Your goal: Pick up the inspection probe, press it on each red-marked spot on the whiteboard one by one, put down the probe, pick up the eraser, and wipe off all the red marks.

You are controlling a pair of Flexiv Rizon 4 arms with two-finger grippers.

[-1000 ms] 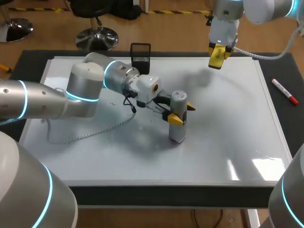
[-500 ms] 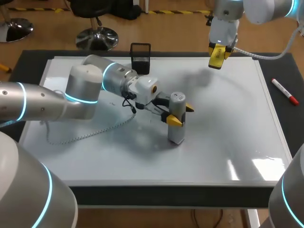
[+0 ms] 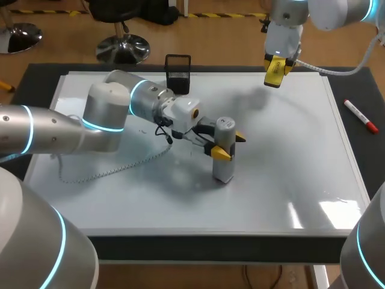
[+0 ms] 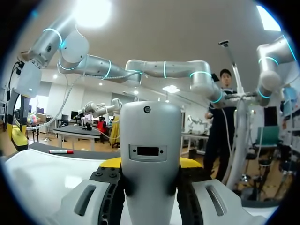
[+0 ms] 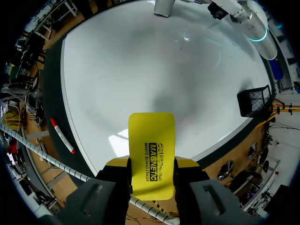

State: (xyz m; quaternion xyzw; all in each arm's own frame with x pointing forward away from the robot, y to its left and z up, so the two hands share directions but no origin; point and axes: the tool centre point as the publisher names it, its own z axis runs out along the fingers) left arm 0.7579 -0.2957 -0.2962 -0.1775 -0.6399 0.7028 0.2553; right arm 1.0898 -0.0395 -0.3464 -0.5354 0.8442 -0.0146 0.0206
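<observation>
The left gripper has its fingers clamped on the probe, upright with its base at the whiteboard's middle, seemingly to press. The right gripper's fingers pinch the eraser above the whiteboard's far edge, ready to wipe.

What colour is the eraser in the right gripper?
Bright yellow with black print. The eraser shows best in the right wrist view.
</observation>
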